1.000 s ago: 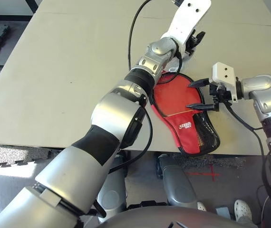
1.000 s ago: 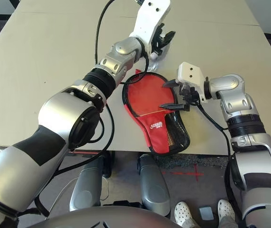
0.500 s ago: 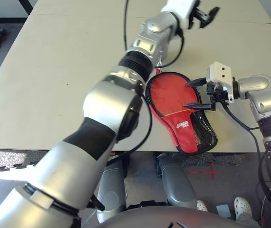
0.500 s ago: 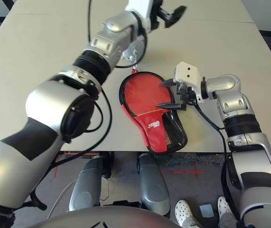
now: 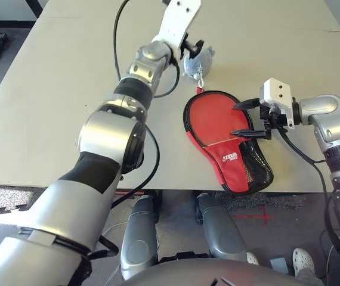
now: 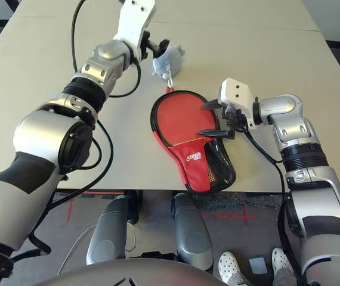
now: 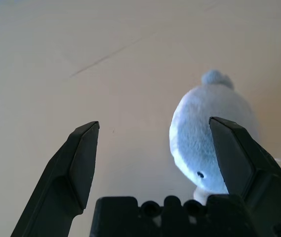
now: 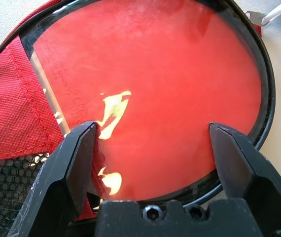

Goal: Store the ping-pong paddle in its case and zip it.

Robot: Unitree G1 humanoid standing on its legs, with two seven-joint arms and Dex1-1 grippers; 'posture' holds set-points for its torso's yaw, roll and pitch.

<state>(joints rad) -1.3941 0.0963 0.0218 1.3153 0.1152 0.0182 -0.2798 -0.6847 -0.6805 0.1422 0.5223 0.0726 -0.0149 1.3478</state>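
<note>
The right gripper (image 6: 213,119) hangs with fingers spread over the ping-pong paddle (image 8: 155,94) lying in its case (image 6: 198,161); nothing lies between them. Just beside the parted left gripper (image 7: 155,163) sits a pale plush toy (image 7: 212,133); bare table (image 6: 39,71) lies beyond.

Head stereo pair looking forward and down over table (image 5: 51,89), both eyes sharing case (image 5: 229,146) and both arms. Left wrist camera hovering close, facing pale plush toy. Right wrist camera sitting very near, facing paddle (image 8: 150,94).
</note>
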